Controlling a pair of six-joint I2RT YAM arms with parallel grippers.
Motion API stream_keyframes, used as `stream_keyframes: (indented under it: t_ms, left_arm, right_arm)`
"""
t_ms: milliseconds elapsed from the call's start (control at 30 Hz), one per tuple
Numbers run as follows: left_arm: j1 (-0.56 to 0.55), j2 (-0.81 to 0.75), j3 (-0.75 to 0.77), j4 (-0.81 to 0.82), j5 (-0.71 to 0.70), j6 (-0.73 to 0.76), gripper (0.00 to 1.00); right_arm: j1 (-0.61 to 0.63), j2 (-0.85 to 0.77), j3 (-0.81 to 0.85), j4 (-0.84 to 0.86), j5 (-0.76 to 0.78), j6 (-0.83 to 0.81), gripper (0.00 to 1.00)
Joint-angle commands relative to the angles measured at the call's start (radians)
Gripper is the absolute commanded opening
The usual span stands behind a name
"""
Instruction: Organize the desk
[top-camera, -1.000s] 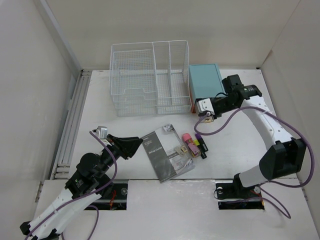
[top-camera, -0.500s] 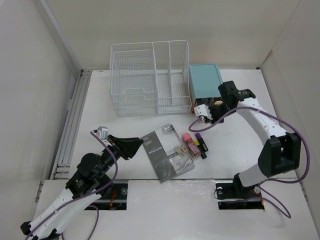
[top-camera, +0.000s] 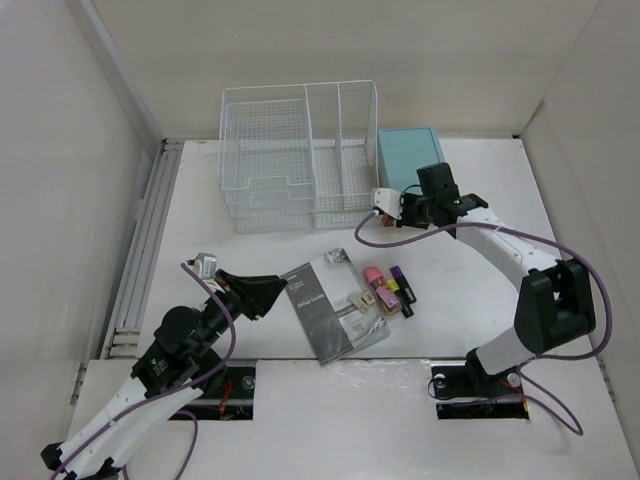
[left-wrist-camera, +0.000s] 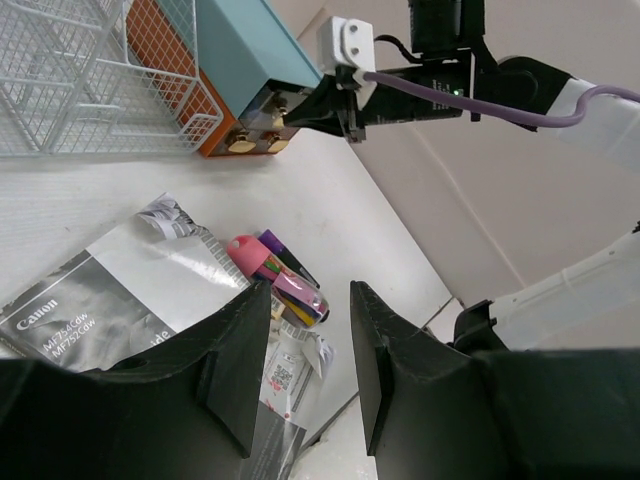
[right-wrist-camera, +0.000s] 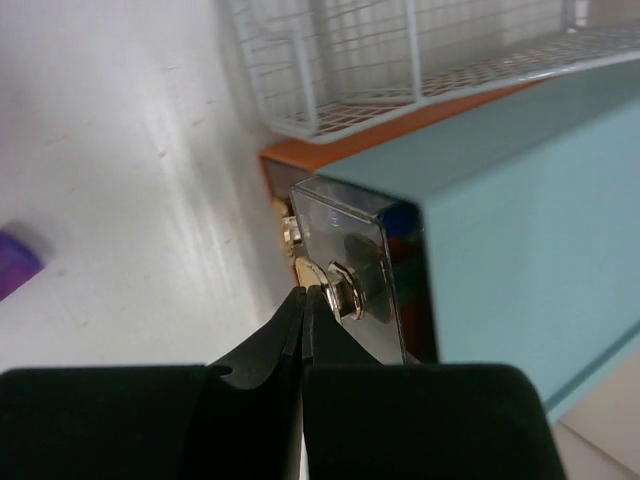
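The right arm reaches toward the desk's (top-camera: 470, 290) far edge, the right gripper (right-wrist-camera: 303, 300) clenched beside the teal box's (right-wrist-camera: 520, 230) knob (right-wrist-camera: 347, 292). The left gripper (left-wrist-camera: 310, 296) hovers part-open, holding nothing.

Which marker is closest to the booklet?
The pink-capped marker: it lies leftmost in the cluster, right beside the booklet. The others, such as the purple marker, sit further right.

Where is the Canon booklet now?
In the top view the booklet lies near the centre of the desk, just left of the markers, in front of the wire rack.
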Motion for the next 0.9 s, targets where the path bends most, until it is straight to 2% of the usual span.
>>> stream_keyframes:
  t_ms: [0,300,400,467,500,533,567,600,667,700,733,767,833,867]
  left_arm:
    - [-0.005,-0.012,-0.003,0.05,0.012,0.002,0.34]
    - [-0.005,-0.021,0.006,0.05,0.003,0.002,0.34]
    - [-0.005,-0.021,0.006,0.05,0.003,0.002,0.34]
    - [-0.005,-0.021,0.006,0.05,0.012,0.002,0.34]
    - [-0.005,-0.021,0.006,0.06,0.012,0.002,0.34]
    - [-0.005,-0.021,0.006,0.07,0.012,0.002,0.34]
    - [-0.005,-0.008,0.006,0.07,0.021,0.002,0.34]
    - [-0.005,0.003,-0.003,0.082,0.021,-0.009,0.34]
    - [-0.005,0.041,-0.003,0.103,0.03,-0.009,0.34]
    - [-0.005,0.055,-0.003,0.104,0.03,-0.009,0.34]
    - [-0.005,0.087,0.008,0.117,0.03,-0.009,0.34]
    - [-0.005,0.104,0.008,0.137,0.039,-0.009,0.34]
    - [-0.005,0.136,0.008,0.162,0.049,-0.009,0.35]
    - [-0.005,0.173,0.008,0.188,0.049,-0.009,0.35]
  right_arm:
    - [0.021,0.039,0.001,0.194,0.113,0.092,0.0]
    - [0.021,0.072,0.004,0.272,0.199,0.151,0.0]
    - [0.021,-0.014,-0.005,0.138,0.063,0.135,0.0]
    - [0.03,-0.131,-0.028,0.078,-0.042,0.124,0.0]
    - [0.043,-0.173,-0.047,0.087,-0.043,0.124,0.0]
    - [0.053,-0.213,-0.077,0.103,-0.029,0.203,0.18]
    - [0.066,-0.287,-0.091,0.125,0.03,0.251,0.29]
    - [0.075,-0.321,-0.102,0.169,0.052,0.289,0.33]
    - [0.054,-0.401,-0.125,0.224,0.097,0.465,0.74]
    - [-0.006,-0.416,-0.125,0.234,0.051,0.514,0.95]
    - [-0.041,-0.425,-0.136,0.234,0.005,0.553,1.0]
    - [-0.078,-0.425,-0.152,0.264,-0.021,0.717,0.96]
    - [-0.19,-0.438,-0.153,0.284,-0.118,0.823,0.8]
    - [-0.222,-0.424,-0.153,0.284,-0.118,0.961,0.38]
